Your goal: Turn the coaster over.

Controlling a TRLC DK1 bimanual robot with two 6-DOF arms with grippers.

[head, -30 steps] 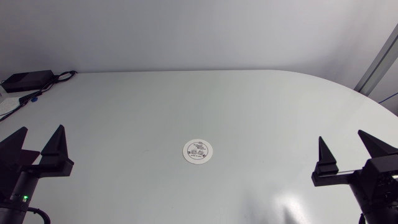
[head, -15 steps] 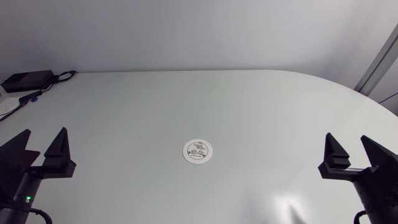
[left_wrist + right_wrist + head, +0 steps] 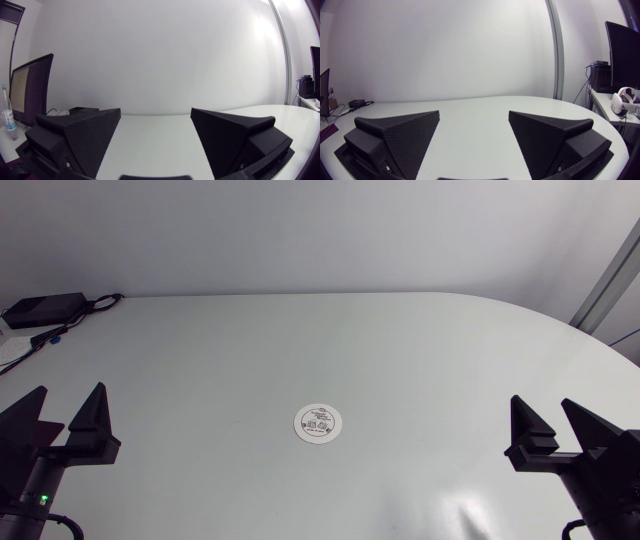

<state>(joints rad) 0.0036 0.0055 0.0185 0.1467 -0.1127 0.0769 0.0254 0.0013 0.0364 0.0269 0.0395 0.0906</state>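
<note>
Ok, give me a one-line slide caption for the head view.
White coaster lying printed side up, untouched, between open left gripper and open right gripper.

Left gripper [image 3: 68, 398] and right gripper [image 3: 543, 412] at opposite sides, jaws spread wide, both empty

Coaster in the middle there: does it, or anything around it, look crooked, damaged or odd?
Nothing stands out. The coaster lies flat and whole, printed side up, on the table, apart from the left gripper and right gripper, both open.
</note>
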